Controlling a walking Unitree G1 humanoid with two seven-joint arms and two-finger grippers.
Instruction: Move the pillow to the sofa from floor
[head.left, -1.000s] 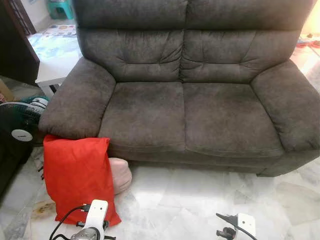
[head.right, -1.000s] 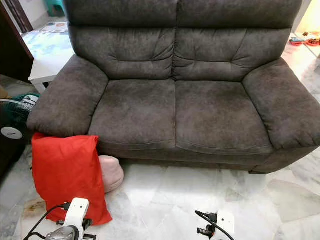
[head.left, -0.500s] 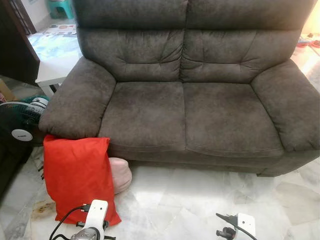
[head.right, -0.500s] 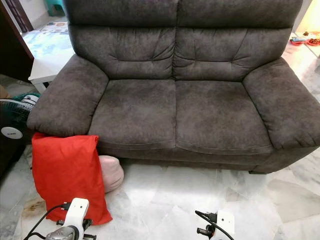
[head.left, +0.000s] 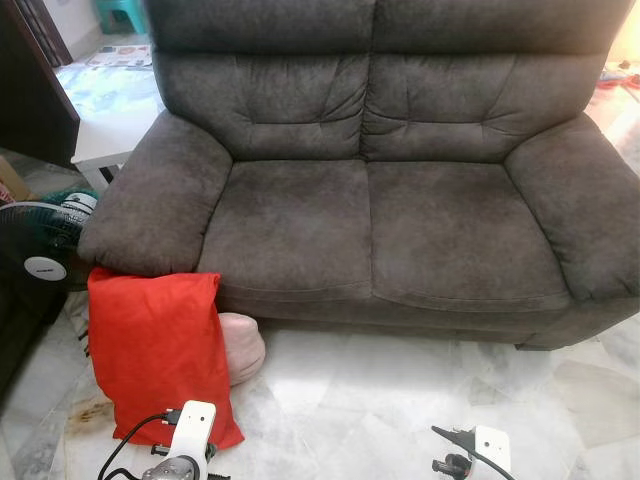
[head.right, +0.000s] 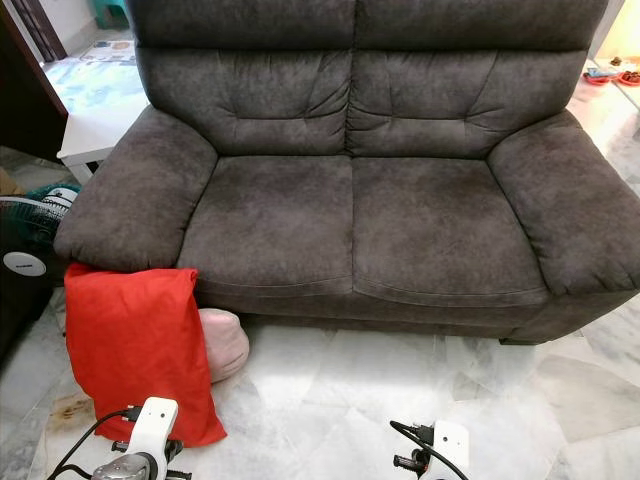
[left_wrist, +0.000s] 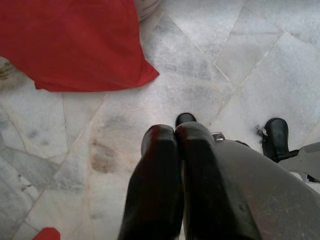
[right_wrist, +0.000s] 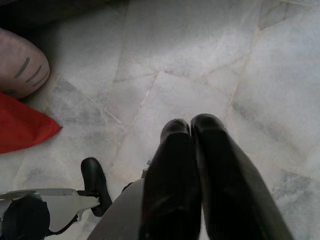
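Here, a black fan (head.left: 38, 255) stands at nine o'clock; the red pillow (head.left: 155, 355) leans on the marble floor (head.left: 400, 400) at seven o'clock, touching the grey sofa (head.left: 370, 200) armrest, a pink cushion (head.left: 240, 345) just beside it. The left gripper (left_wrist: 176, 132) hangs with fingers pressed together; at five o'clock, the right gripper (right_wrist: 190, 125) likewise is closed, empty.

Readable text: none in any view.
Fan (head.left: 40, 262): a white round badge at the hub carries a short dark mark, too small to read.
Pink cushion (right_wrist: 22, 70): dark stitched strokes, not lettering.
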